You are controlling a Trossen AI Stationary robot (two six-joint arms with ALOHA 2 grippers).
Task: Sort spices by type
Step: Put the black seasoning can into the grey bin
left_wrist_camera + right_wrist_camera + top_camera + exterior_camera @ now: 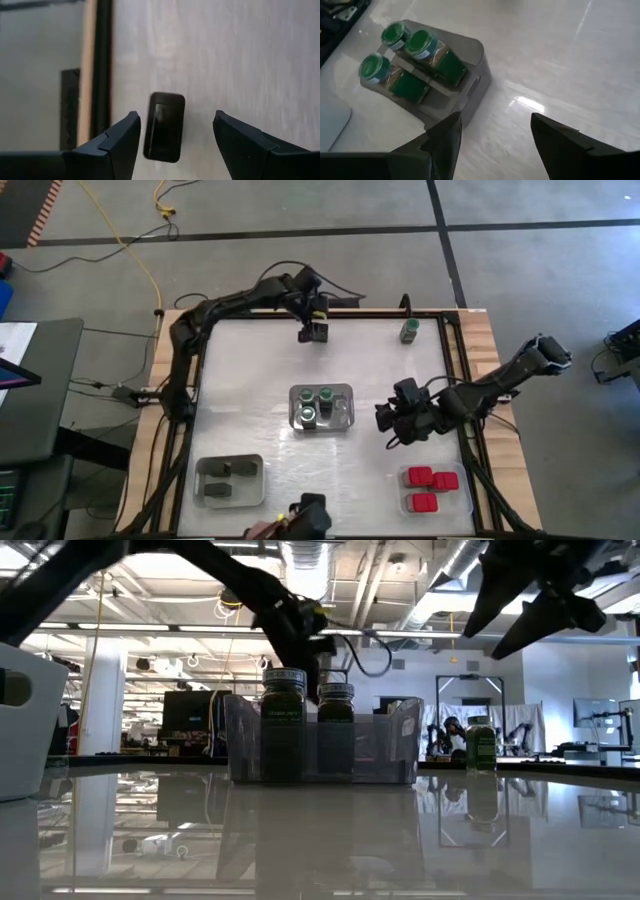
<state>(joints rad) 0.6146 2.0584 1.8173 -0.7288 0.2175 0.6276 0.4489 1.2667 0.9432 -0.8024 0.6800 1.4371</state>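
Note:
A dark rectangular spice (pixel 164 127) rests on the white table near its far edge. My left gripper (pixel 176 114) hovers over it, open, one finger on either side and neither touching; in the high view this gripper (pixel 313 332) is at the far middle. A lone green-lidded jar (pixel 409 330) stands at the far right. Three green-lidded jars (pixel 410 55) stand in the clear middle tray (pixel 346 394). My right gripper (pixel 392 420) hangs open just right of that tray, with nothing between its fingers (pixel 445 135).
A tray (pixel 229 465) at the near left holds dark containers. Another tray (pixel 404 480) at the near right holds three red-topped ones. A black frame (pixel 452 330) and wooden border run around the table. A dark device (pixel 308 518) sits at the near edge.

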